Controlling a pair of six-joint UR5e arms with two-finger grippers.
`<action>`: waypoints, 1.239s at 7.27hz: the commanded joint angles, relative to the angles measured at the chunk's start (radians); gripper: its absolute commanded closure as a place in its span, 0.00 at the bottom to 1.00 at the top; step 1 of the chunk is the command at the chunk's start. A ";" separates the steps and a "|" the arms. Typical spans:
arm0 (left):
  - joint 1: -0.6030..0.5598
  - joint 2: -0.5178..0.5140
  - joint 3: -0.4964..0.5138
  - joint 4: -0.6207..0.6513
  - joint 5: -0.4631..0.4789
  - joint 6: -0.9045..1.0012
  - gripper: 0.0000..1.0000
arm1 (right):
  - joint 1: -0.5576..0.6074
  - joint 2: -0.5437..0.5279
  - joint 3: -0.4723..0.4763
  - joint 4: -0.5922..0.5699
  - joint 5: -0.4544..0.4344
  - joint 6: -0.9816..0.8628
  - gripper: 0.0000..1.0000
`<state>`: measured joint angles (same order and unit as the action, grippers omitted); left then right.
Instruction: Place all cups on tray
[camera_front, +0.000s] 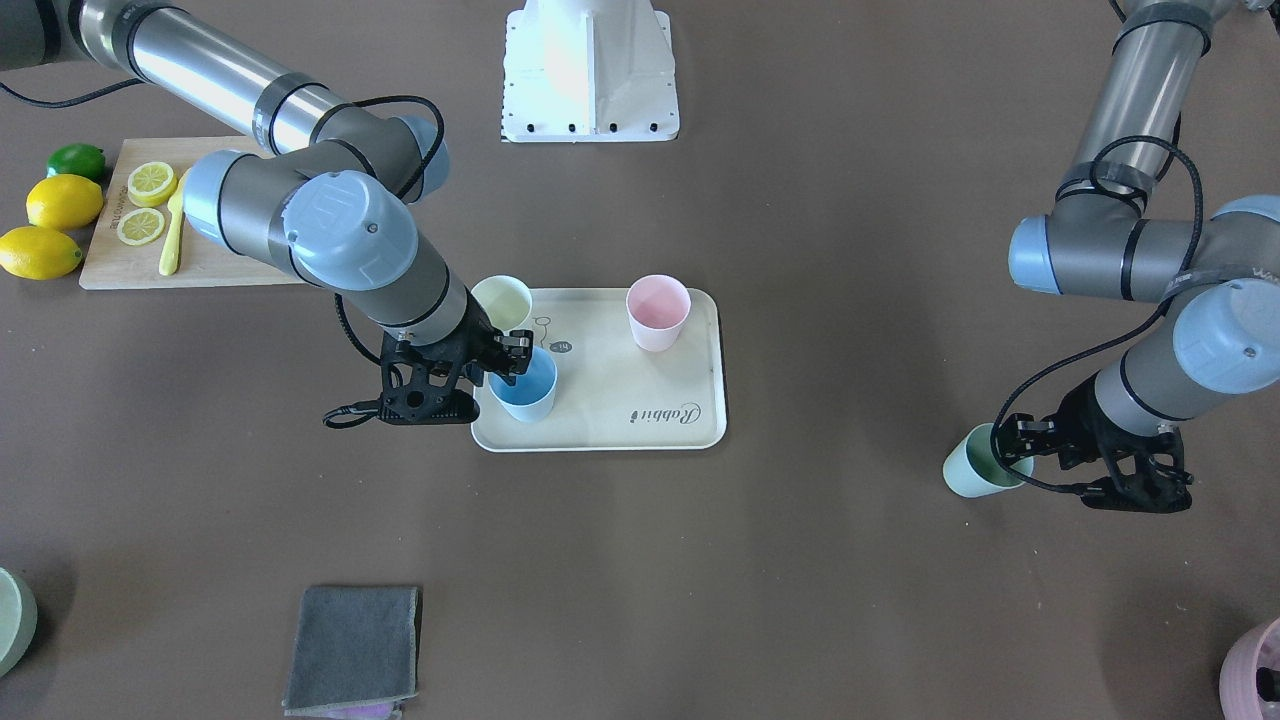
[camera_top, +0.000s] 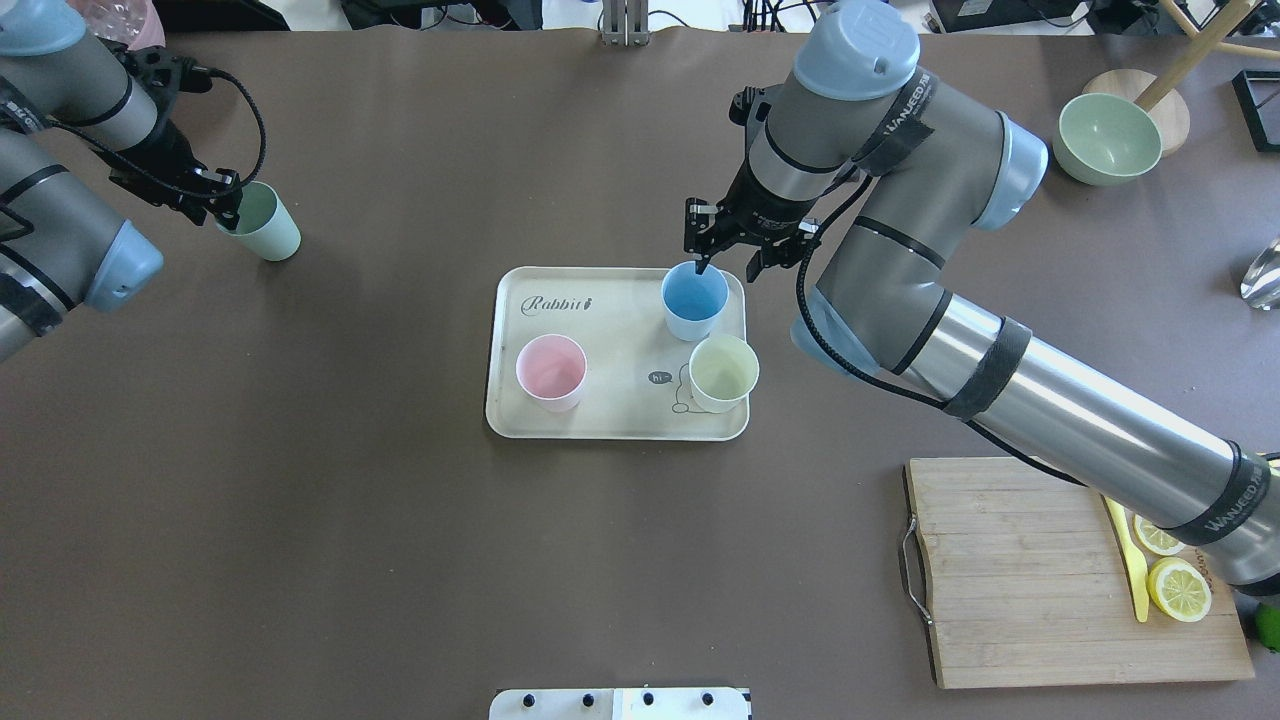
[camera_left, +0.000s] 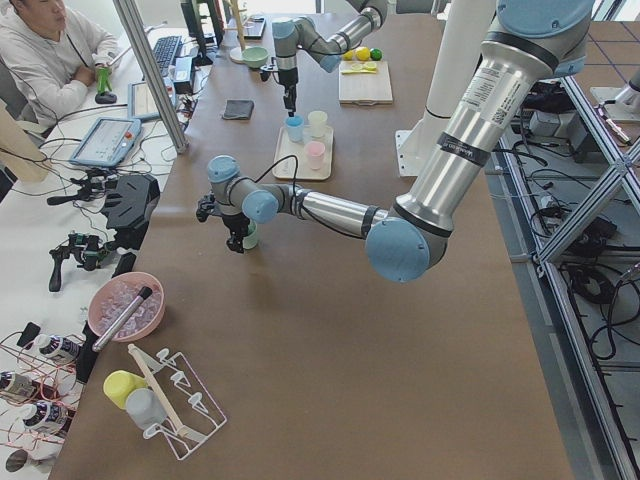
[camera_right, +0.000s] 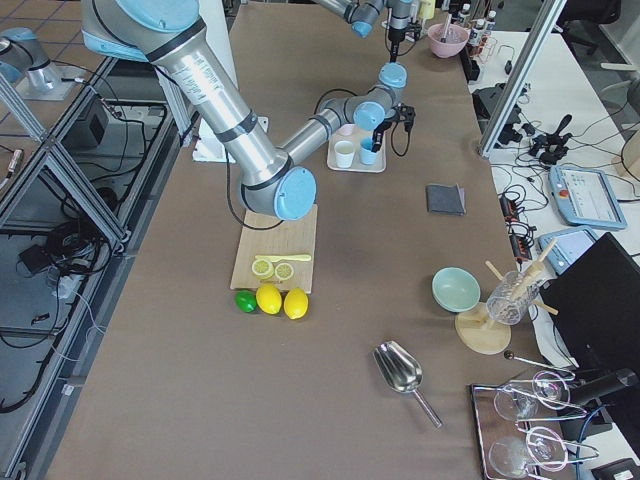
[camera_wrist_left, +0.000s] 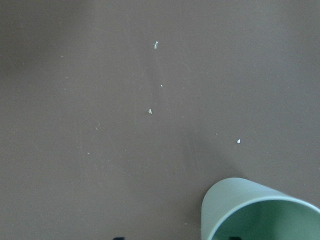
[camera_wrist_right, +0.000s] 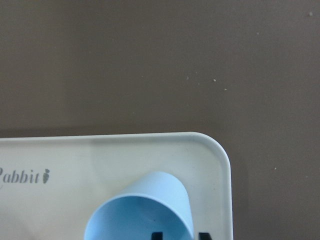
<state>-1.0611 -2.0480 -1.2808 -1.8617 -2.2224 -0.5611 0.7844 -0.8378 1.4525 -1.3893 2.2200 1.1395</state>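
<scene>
1. "Rabbit" stood on the tray (camera_top: 620, 330), at its far left corner.
2. "hi~" sat in a speech bubble (camera_top: 660, 377) on its near right part.
3. White capitals on the right arm's black strap (camera_top: 905, 105) seemed to read "WANJEED".
4. The cutting board (camera_front: 110, 260) bore print too small to read.

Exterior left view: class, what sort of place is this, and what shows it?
Probably a robotics lab: a seated operator, a teach pendant on the side bench, the left arm over the table.

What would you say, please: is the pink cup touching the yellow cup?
Apart. The overhead view shows bare tray between the pink cup and the yellow cup.
</scene>
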 joint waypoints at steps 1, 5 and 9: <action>-0.013 -0.011 -0.035 0.007 -0.115 -0.025 1.00 | 0.102 -0.033 0.028 -0.004 0.090 -0.047 0.00; 0.154 -0.220 -0.088 0.027 -0.071 -0.453 1.00 | 0.217 -0.194 0.046 -0.002 0.092 -0.279 0.00; 0.325 -0.320 -0.092 0.108 0.066 -0.597 1.00 | 0.226 -0.245 0.037 -0.002 0.084 -0.337 0.00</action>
<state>-0.7810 -2.3557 -1.3698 -1.7590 -2.1867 -1.1231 1.0105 -1.0686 1.4907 -1.3914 2.3049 0.8120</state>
